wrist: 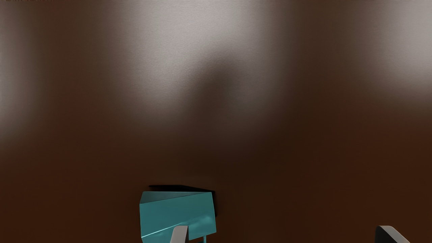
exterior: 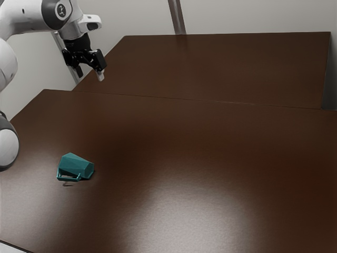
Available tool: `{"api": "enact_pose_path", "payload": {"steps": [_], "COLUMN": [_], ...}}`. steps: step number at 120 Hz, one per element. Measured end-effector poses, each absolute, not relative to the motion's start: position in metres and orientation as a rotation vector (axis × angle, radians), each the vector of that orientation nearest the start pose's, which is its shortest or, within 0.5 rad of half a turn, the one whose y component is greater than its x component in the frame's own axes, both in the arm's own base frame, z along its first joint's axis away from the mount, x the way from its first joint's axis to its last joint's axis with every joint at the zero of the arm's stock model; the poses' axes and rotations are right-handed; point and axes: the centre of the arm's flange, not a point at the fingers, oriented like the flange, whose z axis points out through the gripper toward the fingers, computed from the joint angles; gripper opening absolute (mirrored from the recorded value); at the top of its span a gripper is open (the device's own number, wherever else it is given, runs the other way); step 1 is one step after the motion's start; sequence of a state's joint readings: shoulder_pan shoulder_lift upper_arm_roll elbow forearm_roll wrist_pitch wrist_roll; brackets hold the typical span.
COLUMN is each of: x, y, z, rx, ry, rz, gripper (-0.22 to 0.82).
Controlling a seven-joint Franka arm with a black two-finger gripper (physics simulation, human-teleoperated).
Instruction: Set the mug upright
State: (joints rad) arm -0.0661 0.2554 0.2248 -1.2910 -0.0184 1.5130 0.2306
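A teal faceted mug (exterior: 76, 166) lies on its side on the brown table, toward the exterior view's lower left, its handle low on the near side. High above the table at the exterior view's upper left is the black gripper (exterior: 90, 75), well apart from the mug. In the wrist view the mug (wrist: 177, 212) is partly covered by one fingertip, with a bit of its handle showing beside that finger. The gripper (wrist: 281, 234) is open, its two fingers wide apart and nothing held between them.
The dark brown table (exterior: 174, 132) stretches from beside the arm's base to the exterior view's right, with a seam across it. Behind it stands a pale wall (exterior: 253, 16) with a grey post (exterior: 177, 16).
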Motion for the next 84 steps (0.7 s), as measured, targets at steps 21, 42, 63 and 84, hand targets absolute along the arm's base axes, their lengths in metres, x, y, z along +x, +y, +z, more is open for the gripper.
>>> {"api": "enact_pose_path", "payload": {"steps": [21,42,63,84], "x": [0.618,0.611,0.574,0.546], "y": [0.079,0.086,0.110,0.151], "z": [0.606,0.578,0.527,0.495], "rx": [-3.105,-3.134,-3.238,-3.380], "ry": [0.117,0.091,-0.006,-0.177], "rz": [0.048,0.142,0.307,0.369], "gripper": [0.60,0.60,0.60,0.60]}}
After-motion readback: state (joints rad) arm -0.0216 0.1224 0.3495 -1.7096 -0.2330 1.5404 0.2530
